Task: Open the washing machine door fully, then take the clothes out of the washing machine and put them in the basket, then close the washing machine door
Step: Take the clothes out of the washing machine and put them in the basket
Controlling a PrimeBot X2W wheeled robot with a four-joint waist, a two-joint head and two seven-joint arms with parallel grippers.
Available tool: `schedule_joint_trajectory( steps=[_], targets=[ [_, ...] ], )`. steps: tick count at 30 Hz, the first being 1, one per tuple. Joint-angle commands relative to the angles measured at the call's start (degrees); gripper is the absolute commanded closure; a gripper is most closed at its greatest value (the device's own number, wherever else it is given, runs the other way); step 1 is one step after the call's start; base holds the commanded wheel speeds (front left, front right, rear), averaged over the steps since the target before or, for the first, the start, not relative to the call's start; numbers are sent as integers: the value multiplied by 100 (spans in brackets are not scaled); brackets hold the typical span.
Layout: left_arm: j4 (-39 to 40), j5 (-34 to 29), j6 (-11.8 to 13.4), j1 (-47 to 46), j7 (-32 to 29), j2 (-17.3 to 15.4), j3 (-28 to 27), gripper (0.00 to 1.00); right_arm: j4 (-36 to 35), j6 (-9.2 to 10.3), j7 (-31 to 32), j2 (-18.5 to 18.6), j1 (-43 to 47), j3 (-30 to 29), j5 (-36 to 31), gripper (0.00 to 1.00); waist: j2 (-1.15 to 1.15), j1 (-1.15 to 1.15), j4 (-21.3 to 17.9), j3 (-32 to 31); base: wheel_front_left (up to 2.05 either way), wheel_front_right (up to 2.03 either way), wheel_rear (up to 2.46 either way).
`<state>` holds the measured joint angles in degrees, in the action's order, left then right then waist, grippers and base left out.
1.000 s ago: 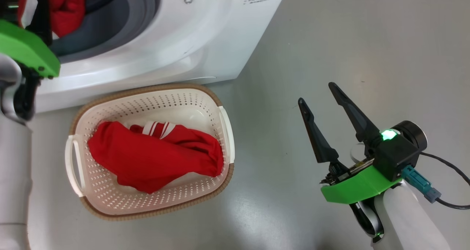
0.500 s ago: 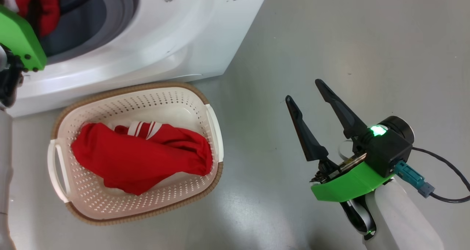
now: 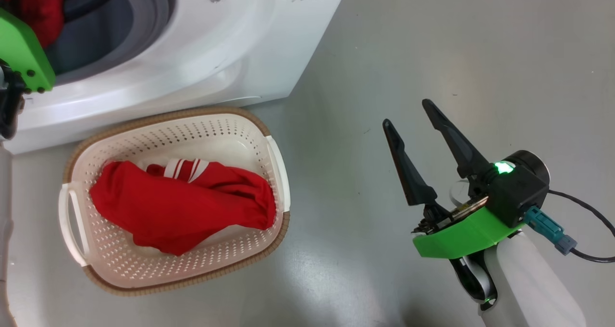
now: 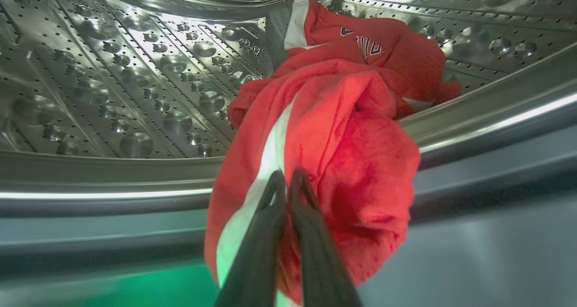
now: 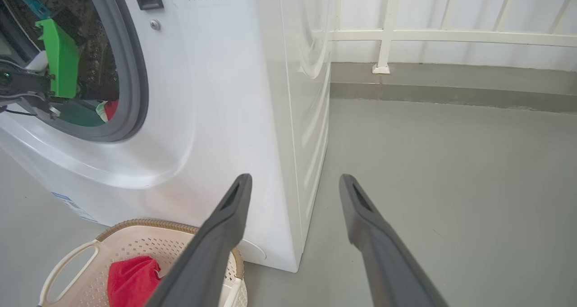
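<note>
The left hand (image 4: 287, 177) pinches red clothes (image 4: 351, 135) at the drum lip of the washing machine (image 3: 192, 53); some already lie in the basket (image 3: 216, 135). The right hand (image 3: 407, 113) hangs spread. Next, probably, lift them clear and carry them over the basket.

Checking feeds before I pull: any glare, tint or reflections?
Left wrist view: bright glare on the steel drum, green tint along the bottom. Head view: soft sheen on the floor. Right wrist view: even daylight, reflections on the washing machine side.
</note>
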<state>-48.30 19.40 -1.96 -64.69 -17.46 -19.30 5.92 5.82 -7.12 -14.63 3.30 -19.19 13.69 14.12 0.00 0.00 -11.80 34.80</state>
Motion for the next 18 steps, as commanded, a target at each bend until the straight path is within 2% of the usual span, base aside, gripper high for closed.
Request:
schedule_joint_trajectory(
  steps=[1,7,18],
  targets=[
    [190,66,22,68,58,-284,-122,100,-115,-36,-37,-29,-13,74,66,0,0,0,19,-5,0,0,0],
    [295,194,-30,173,416,-232,-197,100,-99,-36,-37,-32,-23,24,77,0,0,0,89,-26,0,0,0],
    [660,393,-208,635,1857,-28,-321,100,-52,-36,-37,-34,-27,4,74,0,0,0,298,-233,0,0,0]
  ],
)
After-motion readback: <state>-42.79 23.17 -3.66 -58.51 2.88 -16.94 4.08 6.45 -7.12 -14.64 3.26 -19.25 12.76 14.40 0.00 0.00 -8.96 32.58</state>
